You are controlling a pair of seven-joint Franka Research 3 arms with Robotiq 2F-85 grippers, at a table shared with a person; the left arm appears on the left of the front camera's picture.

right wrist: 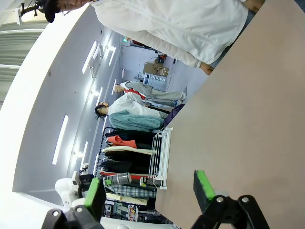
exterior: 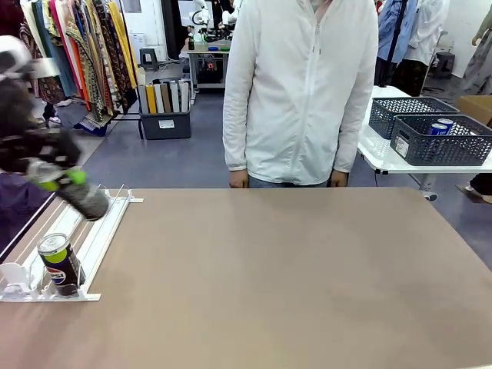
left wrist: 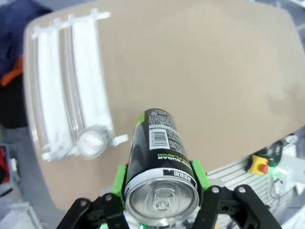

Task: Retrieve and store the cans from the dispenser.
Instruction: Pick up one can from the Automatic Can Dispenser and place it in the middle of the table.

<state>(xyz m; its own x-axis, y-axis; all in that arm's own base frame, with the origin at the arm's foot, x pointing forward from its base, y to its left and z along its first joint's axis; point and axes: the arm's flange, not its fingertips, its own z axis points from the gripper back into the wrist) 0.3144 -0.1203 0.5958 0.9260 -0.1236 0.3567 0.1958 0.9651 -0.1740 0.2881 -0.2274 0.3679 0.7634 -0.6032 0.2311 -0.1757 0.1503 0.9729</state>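
the left arm [exterior: 19, 131] reaches in over the far half of the dispenser [exterior: 101, 231], blurred in the front view. the left gripper [left wrist: 159, 191] is clamped on a black can [left wrist: 159, 148], a green pad on each side near its top. the right gripper [right wrist: 150, 191] hangs well apart from the dispenser, jaws spread wide, nothing between them.

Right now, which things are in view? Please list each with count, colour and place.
table: one, brown, centre
dispenser: one, white, table's left edge
standing can: one, black with green top, upright at the dispenser's stops
held can: one, black, raised over the dispenser
baskets: two, dark grey, on the side table, right
blue cans: at least two, blue, in one basket
person: one, white jacket, far side
left gripper: one, green pads, shut on the held can
right gripper: one, green pads, open
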